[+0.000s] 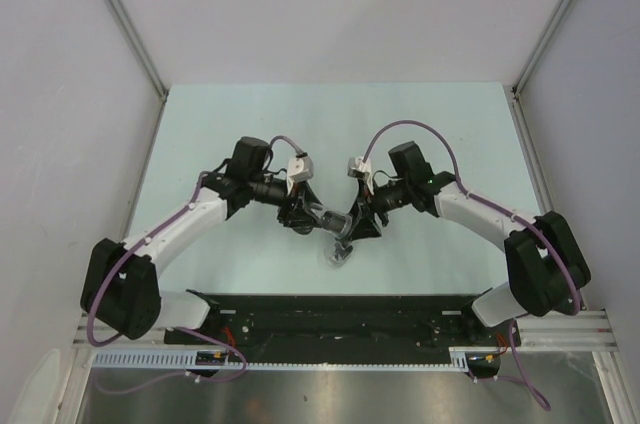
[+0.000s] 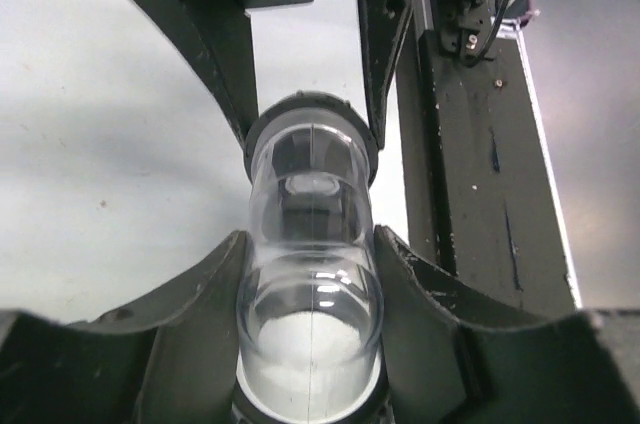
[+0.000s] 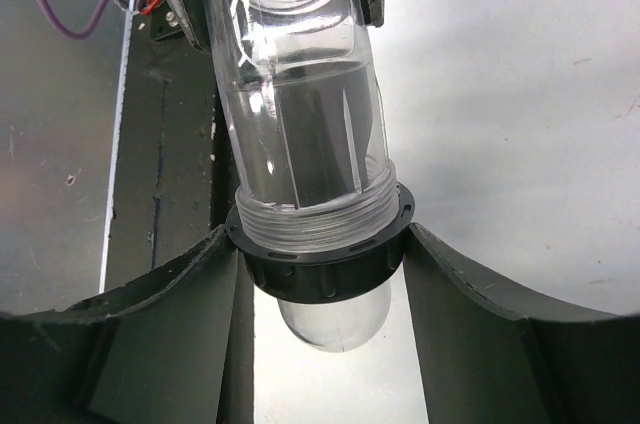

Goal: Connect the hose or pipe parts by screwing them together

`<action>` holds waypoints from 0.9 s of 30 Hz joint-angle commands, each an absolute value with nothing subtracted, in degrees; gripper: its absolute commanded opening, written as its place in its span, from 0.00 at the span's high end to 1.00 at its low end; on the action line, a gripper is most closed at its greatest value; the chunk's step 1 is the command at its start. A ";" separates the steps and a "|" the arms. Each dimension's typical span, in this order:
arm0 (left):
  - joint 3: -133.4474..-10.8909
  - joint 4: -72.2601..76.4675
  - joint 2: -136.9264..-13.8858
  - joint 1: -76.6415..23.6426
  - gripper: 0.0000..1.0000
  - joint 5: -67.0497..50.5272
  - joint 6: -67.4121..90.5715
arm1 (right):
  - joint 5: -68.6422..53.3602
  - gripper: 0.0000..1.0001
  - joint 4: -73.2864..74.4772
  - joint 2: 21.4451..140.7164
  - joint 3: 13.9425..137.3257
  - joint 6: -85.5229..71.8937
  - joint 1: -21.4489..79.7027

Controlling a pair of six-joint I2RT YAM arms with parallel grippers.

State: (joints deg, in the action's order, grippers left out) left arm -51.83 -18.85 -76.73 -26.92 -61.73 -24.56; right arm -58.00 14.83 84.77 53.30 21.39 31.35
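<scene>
The pipe parts (image 1: 335,226) hang above the pale table between both arms. They are clear plastic tubes with a black threaded ring. My left gripper (image 2: 310,244) is shut on the clear tube (image 2: 312,304), its fingers pressing both sides. At the tube's far end sits the black ring (image 2: 312,106), flanked by the other arm's fingers (image 2: 215,39). My right gripper (image 3: 320,244) is shut on that black ring (image 3: 322,262). Clear threads (image 3: 320,212) show just above the ring, and a rounded clear end (image 3: 332,322) pokes out below it. In the top view the left gripper (image 1: 300,212) and right gripper (image 1: 360,220) face each other.
A black base rail (image 1: 340,316) runs along the near edge, also seen beside the tube in the left wrist view (image 2: 480,164). Purple cables (image 1: 405,127) loop over both arms. Grey enclosure walls and metal posts (image 1: 125,19) border the pale table (image 1: 330,124).
</scene>
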 commanded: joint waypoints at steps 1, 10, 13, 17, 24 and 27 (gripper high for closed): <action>-49.49 -15.29 -75.07 -34.54 1.00 -69.17 -36.03 | -74.70 1.00 -10.45 83.85 58.10 14.77 32.52; -47.73 -15.29 -71.90 -36.12 1.00 -65.39 -40.69 | -79.62 1.00 -16.08 84.99 58.10 7.91 30.68; -47.29 -15.29 -72.07 -36.04 1.00 -65.92 -41.40 | -81.03 1.00 -16.61 84.90 58.10 7.47 30.06; -46.93 -15.21 -71.46 -36.38 1.00 -65.31 -43.06 | -82.53 1.00 -20.12 85.43 58.10 3.52 29.36; -46.85 -15.29 -70.75 -37.09 1.00 -62.67 -45.00 | -85.95 1.00 -28.99 87.71 58.09 -5.62 29.00; -46.85 -15.21 -69.88 -37.79 1.00 -61.53 -45.96 | -86.57 1.00 -31.19 88.68 58.10 -8.52 28.92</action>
